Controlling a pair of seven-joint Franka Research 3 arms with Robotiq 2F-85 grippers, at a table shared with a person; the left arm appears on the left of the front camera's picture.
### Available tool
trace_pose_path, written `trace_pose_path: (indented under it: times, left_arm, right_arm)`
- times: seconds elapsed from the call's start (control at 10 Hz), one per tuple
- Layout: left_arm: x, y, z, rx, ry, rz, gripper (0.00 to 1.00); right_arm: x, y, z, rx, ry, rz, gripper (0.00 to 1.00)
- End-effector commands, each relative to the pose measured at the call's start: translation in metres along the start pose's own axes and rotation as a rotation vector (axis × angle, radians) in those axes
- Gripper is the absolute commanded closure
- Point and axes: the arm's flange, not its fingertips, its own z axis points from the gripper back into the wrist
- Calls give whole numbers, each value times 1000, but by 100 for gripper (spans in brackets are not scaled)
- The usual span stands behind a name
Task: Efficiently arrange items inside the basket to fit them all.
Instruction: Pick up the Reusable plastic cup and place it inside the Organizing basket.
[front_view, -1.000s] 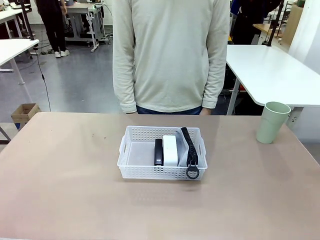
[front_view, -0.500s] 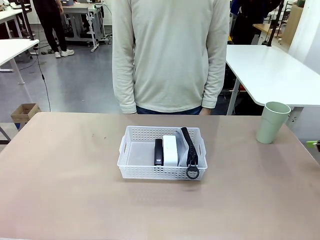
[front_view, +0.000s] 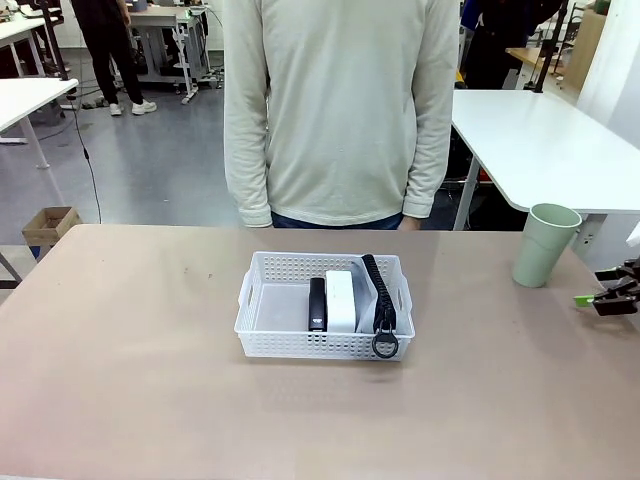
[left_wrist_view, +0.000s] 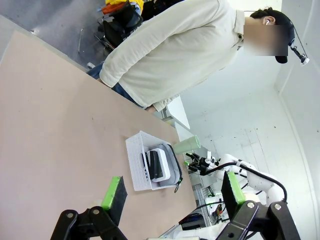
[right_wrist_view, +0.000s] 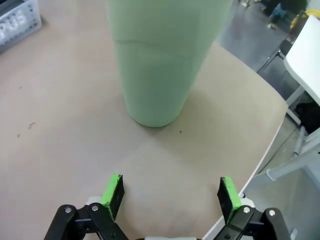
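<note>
The basket (front_view: 300, 343) sits mid-desk and holds three items side by side in its right half: the stapler (front_view: 317, 303), the block (front_view: 340, 300), and the pouch (front_view: 378, 290) on edge against the right wall. Its left half is free. The cup (front_view: 545, 245) stands upright on the desk (front_view: 120, 380), well apart from the basket and near the far right corner. The right claw (right_wrist_view: 170, 190) is level with the cup's base, jaws spread wide and empty, pads clear of the cup. The left claw (left_wrist_view: 173, 192) hangs high off to the side, also wide open and holding nothing. A person (front_view: 340, 110) stands at the far side, hands not on the desk. Assessed step: approach to grasp the cup. Risks: the cup looks light and tall, so contact from one pad first could tip it or push it off the nearby edge. Set down in the free half, it could knock over the stapler or the pouch.
</note>
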Motion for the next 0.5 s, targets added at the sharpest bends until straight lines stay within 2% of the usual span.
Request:
trace_pose_path:
  times: [0.0, 0.4]
  left_arm:
    - [-2, 0, -1, -22, -12, -22, 0]
    - [-2, 0, -1, -22, -12, -22, 0]
  right_arm:
    - [-8, -5, -19, -28, -51, 19, 0]
    - [-13, -16, -45, 0, -213, -93, 0]
